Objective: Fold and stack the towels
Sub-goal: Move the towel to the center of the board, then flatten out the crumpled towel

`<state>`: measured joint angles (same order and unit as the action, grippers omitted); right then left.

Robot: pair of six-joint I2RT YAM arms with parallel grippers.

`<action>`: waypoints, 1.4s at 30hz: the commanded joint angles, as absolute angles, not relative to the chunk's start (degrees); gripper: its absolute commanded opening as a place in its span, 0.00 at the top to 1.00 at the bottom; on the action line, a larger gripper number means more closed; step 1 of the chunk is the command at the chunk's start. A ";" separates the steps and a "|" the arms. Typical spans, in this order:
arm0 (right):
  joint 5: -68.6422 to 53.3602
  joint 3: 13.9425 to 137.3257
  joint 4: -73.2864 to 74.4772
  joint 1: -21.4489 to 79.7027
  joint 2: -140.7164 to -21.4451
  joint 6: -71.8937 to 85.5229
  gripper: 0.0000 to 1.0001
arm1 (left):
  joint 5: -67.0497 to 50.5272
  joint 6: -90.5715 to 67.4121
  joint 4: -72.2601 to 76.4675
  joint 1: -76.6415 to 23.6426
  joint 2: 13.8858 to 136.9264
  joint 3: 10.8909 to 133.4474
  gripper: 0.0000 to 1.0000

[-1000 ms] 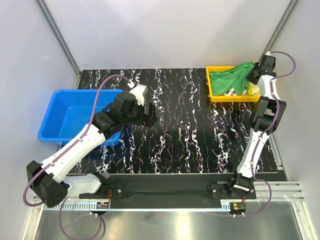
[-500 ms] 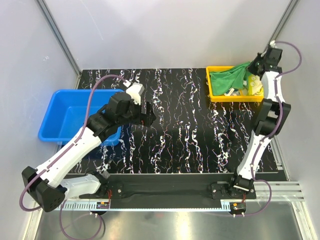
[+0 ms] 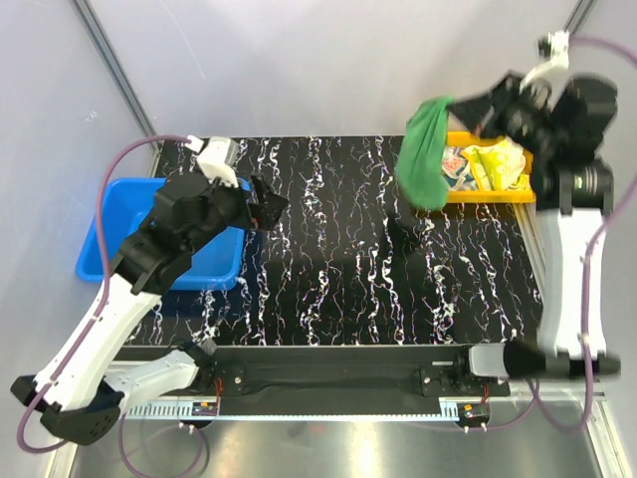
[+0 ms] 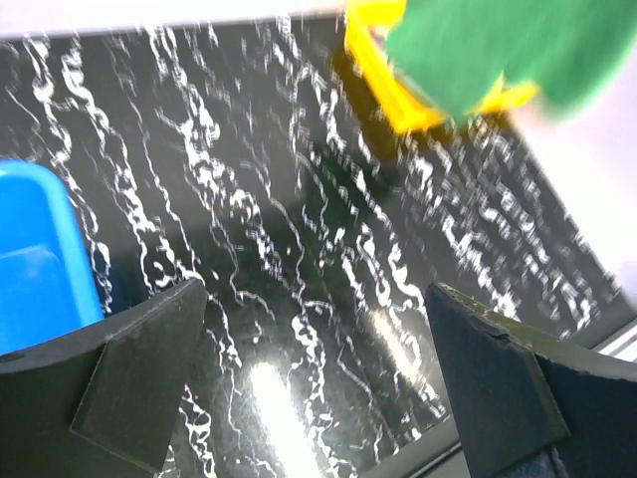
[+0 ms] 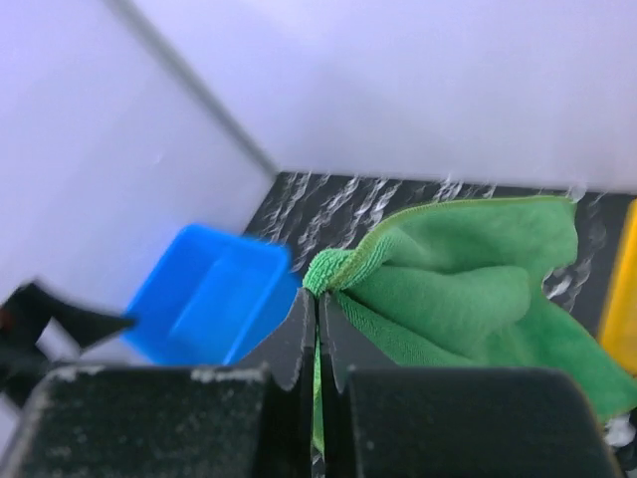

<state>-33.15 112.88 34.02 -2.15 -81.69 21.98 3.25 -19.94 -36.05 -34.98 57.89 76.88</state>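
My right gripper (image 3: 466,108) is shut on a corner of the green microfibre towel (image 3: 426,154) and holds it high, so it hangs over the left end of the yellow bin (image 3: 488,194). In the right wrist view the jaws (image 5: 318,304) pinch the green towel (image 5: 468,289). The pale yellow crocodile towel (image 3: 498,164) lies in the yellow bin beside a bit of printed cloth (image 3: 456,165). My left gripper (image 3: 267,194) is open and empty above the table's left part, next to the blue bin (image 3: 114,234). In the left wrist view the green towel (image 4: 498,50) shows far off.
The black marbled table (image 3: 348,259) lies between the blue bin on the left and the yellow bin (image 4: 383,70) at the back right. White walls and metal frame posts stand close around the table. The blue bin (image 5: 204,294) also shows in the right wrist view.
My right arm has risen and lifted the green towel out of the yellow bin, uncovering the cloths beneath. My left arm has swung up and back toward the blue bin.
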 commanded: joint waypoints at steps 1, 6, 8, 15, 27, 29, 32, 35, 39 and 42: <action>-42.53 93.92 33.50 -0.71 -72.74 29.42 1.00 | 5.01 -21.79 -37.88 -34.72 56.25 77.53 0.01; -41.31 51.48 22.96 2.81 -57.68 34.96 1.00 | 2.29 -23.64 -36.21 -34.63 54.67 69.18 0.01; -38.78 37.88 21.19 3.08 -52.40 39.19 0.99 | 2.28 -23.99 -36.82 -34.63 55.10 66.64 0.01; -28.05 28.73 29.52 3.16 -41.22 41.14 0.61 | 1.50 -24.35 -35.51 -34.72 59.50 63.37 0.01; -23.20 53.24 16.44 4.56 -79.30 28.49 0.59 | -5.97 -24.43 -28.39 -34.63 75.84 67.76 0.02; -22.07 61.58 20.11 6.23 -85.66 26.55 0.59 | -6.07 -24.17 -27.51 -34.54 76.55 68.03 0.03; -19.77 70.30 24.52 9.84 -94.73 23.47 0.57 | -4.84 -23.65 -27.60 -34.63 76.99 67.76 0.02; -22.50 73.03 22.15 12.13 -100.01 20.75 0.54 | -4.48 -23.55 -27.86 -34.37 76.64 66.54 0.02; -24.08 76.02 21.97 12.39 -108.08 15.30 0.54 | -5.71 -23.91 -26.63 -34.19 75.24 64.16 0.02; -26.45 79.79 23.46 12.57 -112.65 11.79 0.54 | -7.03 -23.91 -26.10 -34.19 74.45 63.63 0.02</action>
<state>-23.90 75.37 22.57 12.69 -109.23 17.98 -4.64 -24.03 -29.56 -34.54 76.93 63.96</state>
